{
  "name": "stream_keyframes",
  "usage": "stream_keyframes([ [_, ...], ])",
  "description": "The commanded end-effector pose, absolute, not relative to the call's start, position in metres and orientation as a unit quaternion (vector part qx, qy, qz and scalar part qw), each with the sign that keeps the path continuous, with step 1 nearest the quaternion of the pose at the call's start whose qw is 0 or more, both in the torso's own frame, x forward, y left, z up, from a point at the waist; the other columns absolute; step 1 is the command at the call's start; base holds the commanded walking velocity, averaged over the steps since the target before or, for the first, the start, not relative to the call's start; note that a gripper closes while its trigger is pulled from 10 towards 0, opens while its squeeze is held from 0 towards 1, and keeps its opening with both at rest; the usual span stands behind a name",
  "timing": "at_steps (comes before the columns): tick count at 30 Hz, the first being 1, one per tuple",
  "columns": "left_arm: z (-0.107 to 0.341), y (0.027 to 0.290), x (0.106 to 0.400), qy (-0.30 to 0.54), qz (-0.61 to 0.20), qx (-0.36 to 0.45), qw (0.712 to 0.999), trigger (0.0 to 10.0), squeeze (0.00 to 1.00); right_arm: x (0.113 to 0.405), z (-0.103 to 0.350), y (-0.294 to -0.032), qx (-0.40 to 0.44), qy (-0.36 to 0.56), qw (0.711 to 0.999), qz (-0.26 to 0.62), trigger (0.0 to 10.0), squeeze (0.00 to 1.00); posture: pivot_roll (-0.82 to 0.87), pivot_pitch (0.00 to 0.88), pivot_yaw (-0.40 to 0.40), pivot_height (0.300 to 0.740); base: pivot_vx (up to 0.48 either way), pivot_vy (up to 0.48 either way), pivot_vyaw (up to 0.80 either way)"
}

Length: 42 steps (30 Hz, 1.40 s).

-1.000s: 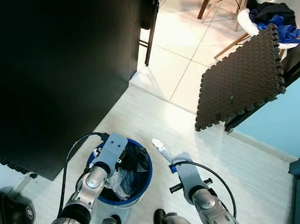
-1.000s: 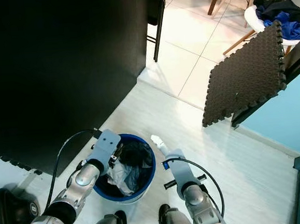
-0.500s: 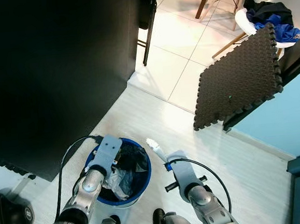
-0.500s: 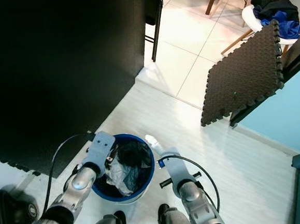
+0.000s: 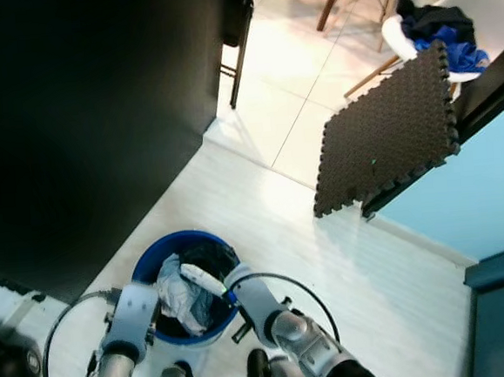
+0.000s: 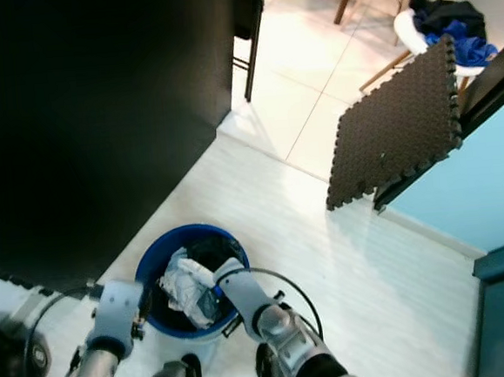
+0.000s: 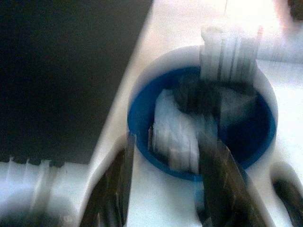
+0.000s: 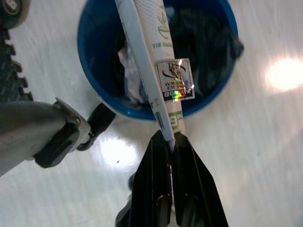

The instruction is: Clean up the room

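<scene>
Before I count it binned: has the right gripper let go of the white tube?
No, the right gripper is shut on the white tube, held over the blue bin.

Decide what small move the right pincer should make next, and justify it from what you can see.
Probably open and let go. The right pincer is shut on a white tube whose far end already reaches over the blue bin, above the crumpled rubbish inside. Released here, it should drop in. The left pincer is moving, open, by the rim.
</scene>
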<state>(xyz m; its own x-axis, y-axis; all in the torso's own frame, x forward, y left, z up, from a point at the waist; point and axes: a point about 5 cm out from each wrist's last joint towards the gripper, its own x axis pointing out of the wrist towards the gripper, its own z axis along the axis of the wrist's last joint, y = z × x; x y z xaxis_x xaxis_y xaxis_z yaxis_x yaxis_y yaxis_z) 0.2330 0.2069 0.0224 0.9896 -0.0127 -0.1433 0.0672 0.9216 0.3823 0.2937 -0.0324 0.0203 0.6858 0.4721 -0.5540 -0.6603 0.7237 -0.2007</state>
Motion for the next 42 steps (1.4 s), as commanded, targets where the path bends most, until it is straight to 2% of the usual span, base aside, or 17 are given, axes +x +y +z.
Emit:
stream_keyframes([
  [1, 0.026, 0.202, 0.216, 0.063, -0.081, 0.212, 0.972, 10.0, 0.0, 0.292, 0.014, -0.032, -0.204, 0.257, 0.888, 0.323, 10.0, 0.0, 0.09, 0.388, -0.218, 0.74, 0.0, 0.0, 0.0],
  [5, 0.033, 0.198, 0.206, 0.061, -0.117, 0.209, 0.969, 10.0, 0.0, 0.295, 0.018, -0.028, -0.21, 0.252, 0.884, 0.332, 10.0, 0.0, 0.1, 0.389, -0.226, 0.74, 0.0, 0.0, 0.0],
  [8, 0.036, 0.194, 0.196, 0.073, -0.155, 0.238, 0.956, 10.0, 0.0, 0.296, 0.019, -0.024, -0.222, 0.247, 0.876, 0.349, 10.0, 0.0, 0.11, 0.387, -0.237, 0.74, 0.0, 0.0, 0.0],
  [14, 0.04, 0.196, 0.189, 0.08, -0.155, 0.251, 0.952, 10.0, 0.0, 0.299, 0.022, -0.021, -0.215, 0.239, 0.88, 0.351, 10.0, 0.0, 0.12, 0.388, -0.247, 0.74, 0.0, 0.0, 0.0],
  [15, 0.041, 0.195, 0.188, 0.082, -0.155, 0.252, 0.952, 10.0, 0.0, 0.3, 0.023, -0.021, -0.211, 0.236, 0.883, 0.348, 10.0, 0.11, 0.12, 0.387, -0.247, 0.74, 0.0, 0.0, 0.0],
  [19, 0.042, 0.194, 0.186, 0.086, -0.158, 0.252, 0.951, 10.0, 0.0, 0.302, 0.025, -0.02, -0.199, 0.229, 0.89, 0.34, 10.0, 0.11, 0.12, 0.387, -0.247, 0.74, 0.0, 0.0, 0.0],
  [20, 0.043, 0.192, 0.185, 0.091, -0.162, 0.252, 0.95, 10.0, 0.0, 0.306, 0.03, -0.02, -0.172, 0.219, 0.903, 0.328, 10.0, 0.46, 0.12, 0.387, -0.247, 0.74, 0.0, 0.0, 0.0],
  [21, 0.044, 0.192, 0.185, 0.093, -0.164, 0.252, 0.949, 10.0, 0.0, 0.309, 0.033, -0.02, -0.162, 0.213, 0.908, 0.321, 10.0, 0.97, 0.12, 0.387, -0.247, 0.74, 0.0, 0.0, 0.0],
  [24, 0.045, 0.191, 0.184, 0.096, -0.164, 0.252, 0.949, 10.0, 0.0, 0.31, 0.035, -0.02, -0.156, 0.208, 0.913, 0.315, 10.0, 0.97, 0.12, 0.389, -0.239, 0.74, 0.0, 0.0, 0.0],
  [25, 0.046, 0.19, 0.184, 0.098, -0.165, 0.253, 0.948, 10.0, 0.0, 0.312, 0.037, -0.021, -0.149, 0.205, 0.917, 0.309, 10.0, 1.0, 0.12, 0.389, -0.235, 0.74, 0.0, 0.0, 0.0],
  [26, 0.046, 0.19, 0.184, 0.099, -0.166, 0.253, 0.948, 10.0, 0.0, 0.313, 0.037, -0.021, -0.145, 0.203, 0.919, 0.304, 10.0, 1.0, 0.12, 0.389, -0.235, 0.74, 0.0, 0.0, 0.0],
  [27, 0.046, 0.189, 0.184, 0.1, -0.168, 0.255, 0.947, 10.0, 0.0, 0.314, 0.038, -0.022, -0.134, 0.201, 0.923, 0.299, 10.0, 0.69, 0.12, 0.386, -0.23, 0.74, 0.0, 0.0, 0.0],
  [28, 0.046, 0.189, 0.184, 0.1, -0.168, 0.255, 0.947, 10.0, 0.0, 0.314, 0.038, -0.022, -0.134, 0.201, 0.923, 0.299, 10.0, 0.69, 0.12, 0.386, -0.23, 0.74, 0.0, 0.0, 0.0],
  [29, 0.046, 0.189, 0.184, 0.101, -0.169, 0.255, 0.947, 10.0, 0.0, 0.315, 0.039, -0.022, -0.127, 0.2, 0.925, 0.296, 10.0, 0.0, 0.12, 0.386, -0.23, 0.74, 0.0, 0.0, 0.0],
  [37, 0.048, 0.191, 0.19, 0.103, -0.159, 0.264, 0.946, 10.0, 0.0, 0.315, 0.038, -0.029, -0.083, 0.202, 0.935, 0.278, 10.0, 0.0, 0.13, 0.379, -0.212, 0.74, 0.0, 0.0, 0.0],
  [40, 0.049, 0.192, 0.192, 0.108, -0.147, 0.252, 0.95, 10.0, 0.0, 0.315, 0.035, -0.035, -0.075, 0.204, 0.939, 0.266, 10.0, 0.0, 0.13, 0.374, -0.209, 0.74, 0.0, 0.0, 0.0],
  [42, 0.05, 0.189, 0.194, 0.116, -0.136, 0.208, 0.962, 10.0, 0.0, 0.314, 0.03, -0.048, -0.063, 0.208, 0.946, 0.241, 10.0, 0.0, 0.14, 0.344, -0.206, 0.74, 0.0, 0.0, 0.0],
])
